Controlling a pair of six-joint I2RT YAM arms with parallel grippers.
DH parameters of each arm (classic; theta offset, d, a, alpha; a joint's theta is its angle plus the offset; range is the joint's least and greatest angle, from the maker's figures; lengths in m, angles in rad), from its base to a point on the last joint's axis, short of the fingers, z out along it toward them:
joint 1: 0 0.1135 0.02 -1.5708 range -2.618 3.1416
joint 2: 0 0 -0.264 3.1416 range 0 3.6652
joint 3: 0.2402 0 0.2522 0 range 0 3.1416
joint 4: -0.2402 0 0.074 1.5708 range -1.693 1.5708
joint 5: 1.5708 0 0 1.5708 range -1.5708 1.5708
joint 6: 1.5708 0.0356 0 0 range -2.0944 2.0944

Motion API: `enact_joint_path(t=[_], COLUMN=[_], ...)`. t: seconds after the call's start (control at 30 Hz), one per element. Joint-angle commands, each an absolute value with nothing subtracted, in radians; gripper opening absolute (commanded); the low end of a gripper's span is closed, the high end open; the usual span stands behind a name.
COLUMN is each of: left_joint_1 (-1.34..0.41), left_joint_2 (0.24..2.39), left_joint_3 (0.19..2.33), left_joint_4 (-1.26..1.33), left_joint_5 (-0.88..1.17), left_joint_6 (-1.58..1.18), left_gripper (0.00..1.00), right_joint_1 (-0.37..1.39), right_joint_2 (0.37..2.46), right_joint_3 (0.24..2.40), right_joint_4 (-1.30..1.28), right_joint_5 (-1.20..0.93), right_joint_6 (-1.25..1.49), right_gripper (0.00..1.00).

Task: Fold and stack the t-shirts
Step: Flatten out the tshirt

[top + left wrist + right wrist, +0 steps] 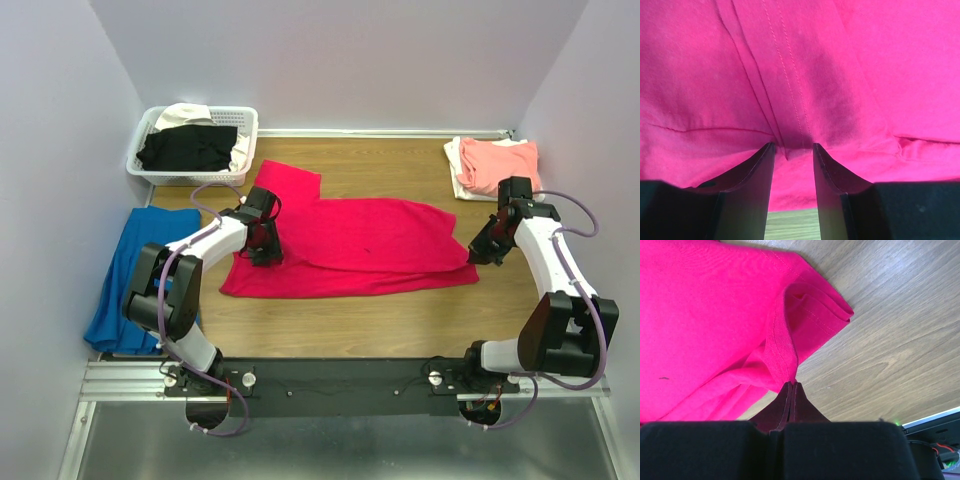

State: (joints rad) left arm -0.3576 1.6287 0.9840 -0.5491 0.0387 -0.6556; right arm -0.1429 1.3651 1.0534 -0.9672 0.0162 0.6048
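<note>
The crimson-red t-shirt (pixel 360 245) lies spread across the middle of the wooden table. My left gripper (pixel 265 250) rests on its left part. In the left wrist view the left gripper (pixel 793 146) is open, its jaws standing apart over a stitched seam of the red shirt (pixel 805 75). My right gripper (pixel 478 252) is at the shirt's right edge. In the right wrist view the right gripper (pixel 792 384) is shut, pinching a bunched hem of the red shirt (pixel 715 315), which lifts slightly off the wood.
A salmon-pink t-shirt (pixel 503 160) lies folded on a cream one (pixel 460 172) at the back right. A white lattice basket (pixel 245 120) at the back left holds a black t-shirt (pixel 190 148) and a white one (pixel 185 113). A blue garment (pixel 125 280) lies at the left edge.
</note>
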Motion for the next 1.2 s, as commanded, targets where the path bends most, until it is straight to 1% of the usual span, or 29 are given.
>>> enact_joint_path(t=[0.0,0.3,0.4,0.57,0.7,0.8,0.83,0.87,0.9,1.03,1.17], left_joint_1=[-0.374,-0.379,-0.379,-0.38,-0.382,-0.382,-0.382,-0.382,-0.382,-0.382,-0.382], left_joint_2=[1.585,1.612,1.641,1.677,1.695,1.701,1.697,1.694,1.69,1.645,1.58], left_joint_3=[1.006,1.006,1.006,1.014,1.026,1.029,1.029,1.035,1.042,1.091,1.214], left_joint_4=[-0.58,-0.574,-0.563,-0.538,-0.537,-0.541,-0.543,-0.551,-0.56,-0.618,-0.718], left_joint_5=[0.032,0.025,0.021,0.031,0.023,0.017,0.015,0.011,0.008,-0.057,-0.152], left_joint_6=[-0.667,-0.67,-0.67,-0.672,-0.67,-0.667,-0.667,-0.667,-0.667,-0.673,-0.675], left_gripper=[0.45,0.45,0.42,0.34,0.3,0.18,0.08,0.03,0.0,0.0,0.0], right_joint_1=[-0.141,-0.143,-0.141,-0.141,-0.141,-0.141,-0.141,-0.141,-0.141,-0.141,-0.141], right_joint_2=[1.379,1.391,1.396,1.396,1.397,1.401,1.399,1.402,1.402,1.397,1.382], right_joint_3=[1.045,1.048,1.048,1.045,1.048,1.049,1.051,1.052,1.052,1.074,1.144], right_joint_4=[-0.956,-0.948,-0.948,-0.946,-0.946,-0.946,-0.946,-0.946,-0.948,-0.95,-0.965], right_joint_5=[0.026,0.029,0.029,0.032,0.032,0.032,0.032,0.034,0.034,0.04,0.083], right_joint_6=[0.6,0.597,0.598,0.597,0.598,0.598,0.598,0.598,0.598,0.6,0.603], right_gripper=[0.01,0.01,0.01,0.01,0.01,0.01,0.01,0.01,0.01,0.01,0.01])
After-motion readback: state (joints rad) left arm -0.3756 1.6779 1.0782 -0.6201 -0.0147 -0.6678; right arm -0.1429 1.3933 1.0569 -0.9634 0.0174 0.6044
